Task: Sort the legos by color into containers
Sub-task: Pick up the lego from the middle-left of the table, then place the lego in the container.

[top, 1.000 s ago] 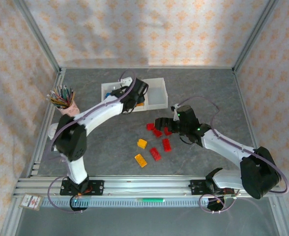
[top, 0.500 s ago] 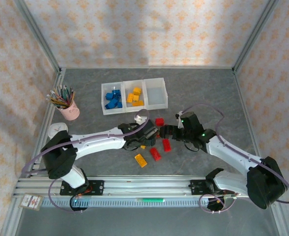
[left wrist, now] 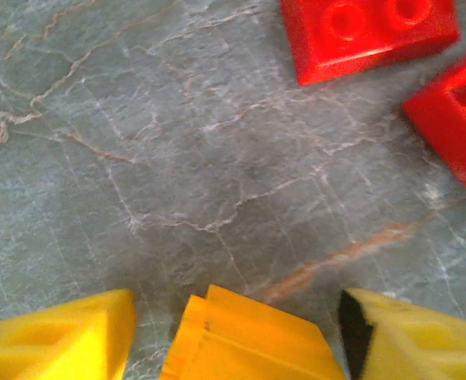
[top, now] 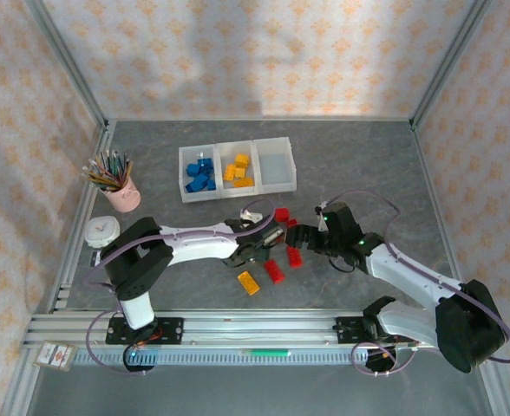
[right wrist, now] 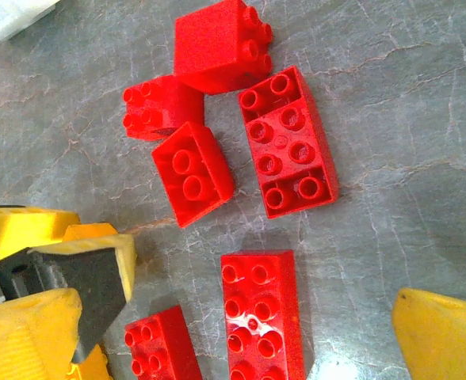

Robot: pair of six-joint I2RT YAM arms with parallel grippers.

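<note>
Left gripper (left wrist: 237,348) straddles orange brick (left wrist: 245,336) — clamped? I can't tell — I'd centre it between fingers, then squeeze; right gripper (right wrist: 233,336) gapes.

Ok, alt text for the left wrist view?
An orange lego lies on the grey marbled table between the left gripper's yellow jaws, at the bottom edge with slim gaps either side. One red lego and part of a second sit top right.
</note>
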